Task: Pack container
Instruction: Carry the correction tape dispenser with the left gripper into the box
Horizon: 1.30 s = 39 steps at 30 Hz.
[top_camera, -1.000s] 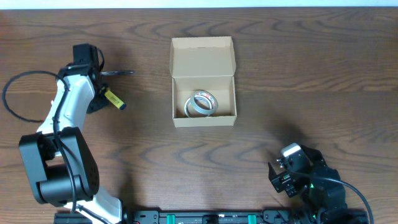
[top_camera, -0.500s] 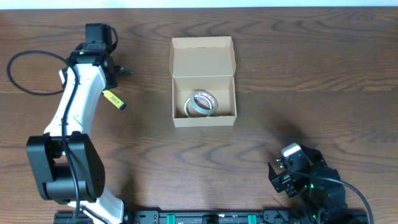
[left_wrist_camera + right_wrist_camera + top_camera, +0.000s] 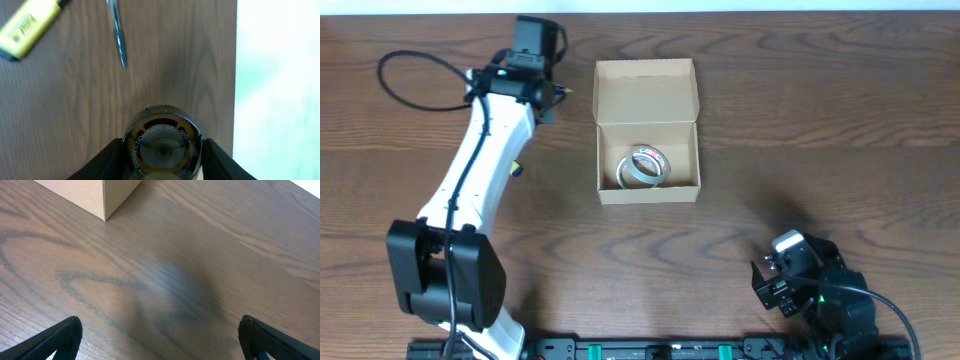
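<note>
Swung up: L arm now at table's 11 o'clock, L gripper (image 3: 162, 150) near the cardboard box (image 3: 648, 195).
Fingers (image 3: 107, 160) clamped on correction tape dispenser (image 3: 162, 140); yellow marker (image 3: 27, 27) & slim metal tool (image 3: 116, 35) lie beyond on tabletop. Box, open, at gripper's 4 o'clock, tape roll (image 3: 645, 165) inside. Best: clear lid flap (image 3: 645, 90), centre over free floor, release low. R gripper (image 3: 160, 342) parked, 5 o'clock, fingers apart.
</note>
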### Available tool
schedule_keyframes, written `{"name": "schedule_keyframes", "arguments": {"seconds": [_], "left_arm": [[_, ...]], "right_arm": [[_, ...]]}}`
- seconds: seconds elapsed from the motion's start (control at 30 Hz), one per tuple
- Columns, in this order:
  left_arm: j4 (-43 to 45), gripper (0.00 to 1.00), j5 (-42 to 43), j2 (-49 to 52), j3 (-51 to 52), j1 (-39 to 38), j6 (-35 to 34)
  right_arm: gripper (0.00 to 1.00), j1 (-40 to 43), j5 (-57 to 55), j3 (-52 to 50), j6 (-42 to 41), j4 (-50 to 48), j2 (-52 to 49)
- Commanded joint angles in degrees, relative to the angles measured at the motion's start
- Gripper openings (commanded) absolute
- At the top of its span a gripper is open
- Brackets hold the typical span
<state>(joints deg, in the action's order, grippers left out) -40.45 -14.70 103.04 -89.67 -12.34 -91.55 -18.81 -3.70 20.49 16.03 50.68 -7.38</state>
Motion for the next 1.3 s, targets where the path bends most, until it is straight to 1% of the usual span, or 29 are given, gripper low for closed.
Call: {"name": "schedule_keyframes", "arguments": {"seconds": [0.0,0.37,0.67,0.9,1.27], "left_arm": [[-0.2,0.41,2.0,-1.5,-2.0,-2.9,3.1],[-0.8,0.41,6.9,-1.5,-2.1,-14.5,6.5],[-11.0,0.41,8.4,-0.1,-2.0,-20.7,6.7],[-11.4,0.42,9.2,5.0,-1.6,-23.2,6.7],[-8.4,0.42,8.1,12.8,-1.6,-23.4,6.2]], "right_arm": [[0.99,0.5,-0.4,-0.1,-0.1,-0.1,0.2],[0.99,0.5,-0.4,-0.1,-0.1,-0.1,0.2],[0.99,0.5,-0.4,-0.1,-0.1,-0.1,0.2],[0.99,0.5,-0.4,-0.1,-0.1,-0.1,0.2],[0.99,0.5,-0.4,-0.1,-0.1,-0.1,0.2]]}}
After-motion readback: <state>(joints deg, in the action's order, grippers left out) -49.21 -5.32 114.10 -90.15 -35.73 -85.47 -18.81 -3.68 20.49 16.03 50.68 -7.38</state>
